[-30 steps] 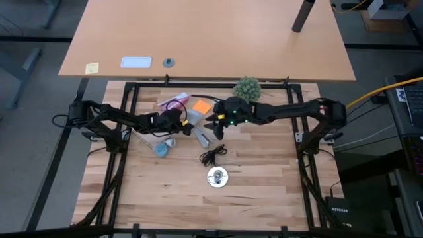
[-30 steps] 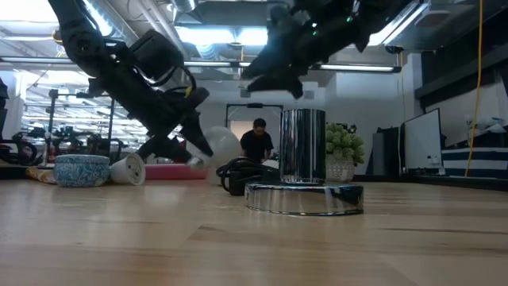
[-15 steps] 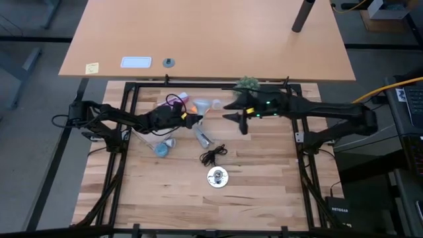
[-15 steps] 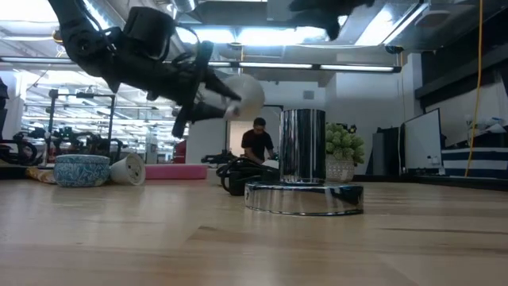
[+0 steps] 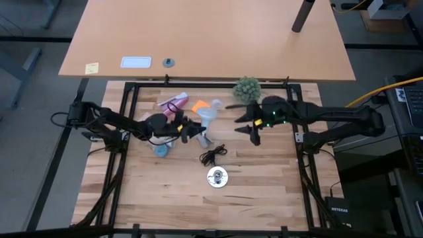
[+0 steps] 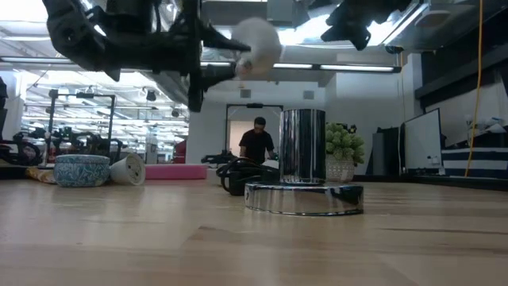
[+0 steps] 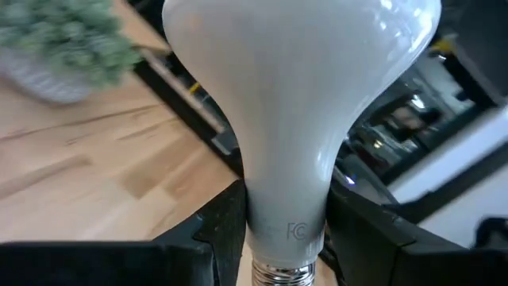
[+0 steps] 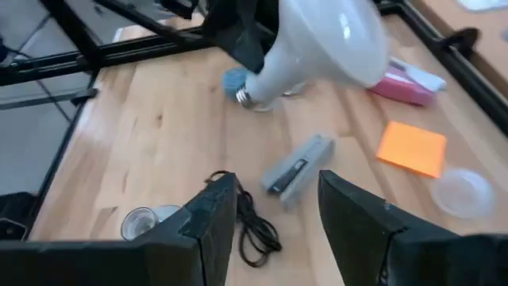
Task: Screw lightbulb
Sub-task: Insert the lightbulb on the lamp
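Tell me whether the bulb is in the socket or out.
Out. The left claw holds the bulb in the air, away from the socket on the table.

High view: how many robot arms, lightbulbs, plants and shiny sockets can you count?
Dark robot arms: 2 (left, right)
White frosted lightbulb: 1
Green ball-shaped plant: 1
Shiny round metal socket: 1
Total: 5

The left gripper [image 7: 286, 230] clamps the bulb [image 7: 298, 103] at its neck, above wood table [image 7: 71, 163], near a blurred plant [image 7: 67, 48].
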You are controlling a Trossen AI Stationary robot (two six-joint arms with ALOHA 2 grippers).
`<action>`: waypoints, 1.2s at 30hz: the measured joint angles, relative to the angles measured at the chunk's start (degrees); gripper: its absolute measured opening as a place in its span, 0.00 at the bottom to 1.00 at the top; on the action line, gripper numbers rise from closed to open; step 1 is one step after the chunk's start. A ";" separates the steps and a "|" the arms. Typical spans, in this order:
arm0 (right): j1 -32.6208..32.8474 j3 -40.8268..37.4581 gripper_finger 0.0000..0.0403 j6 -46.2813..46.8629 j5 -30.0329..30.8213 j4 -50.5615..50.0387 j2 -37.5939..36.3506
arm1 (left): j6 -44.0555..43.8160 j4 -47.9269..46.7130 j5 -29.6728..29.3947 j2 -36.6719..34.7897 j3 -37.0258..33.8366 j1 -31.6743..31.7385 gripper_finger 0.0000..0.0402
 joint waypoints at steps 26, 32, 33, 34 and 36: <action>1.78 -25.10 0.44 20.49 -2.22 81.91 21.04 | 24.80 3.20 -7.78 7.58 11.50 -8.37 0.39; 1.77 -25.11 0.44 20.48 -5.44 83.19 21.09 | 24.82 3.17 -7.39 7.78 11.63 -8.41 0.39; 1.77 -25.11 0.44 20.49 -5.86 83.32 21.09 | 24.89 3.11 -7.40 7.78 11.63 -8.41 0.39; 1.77 -25.11 0.44 20.50 -6.57 83.47 21.08 | 24.89 2.90 -7.42 7.79 11.63 -8.41 0.39; 1.86 -25.05 0.44 20.51 -8.76 84.31 21.02 | 24.80 2.10 -7.57 8.03 11.43 -8.42 0.39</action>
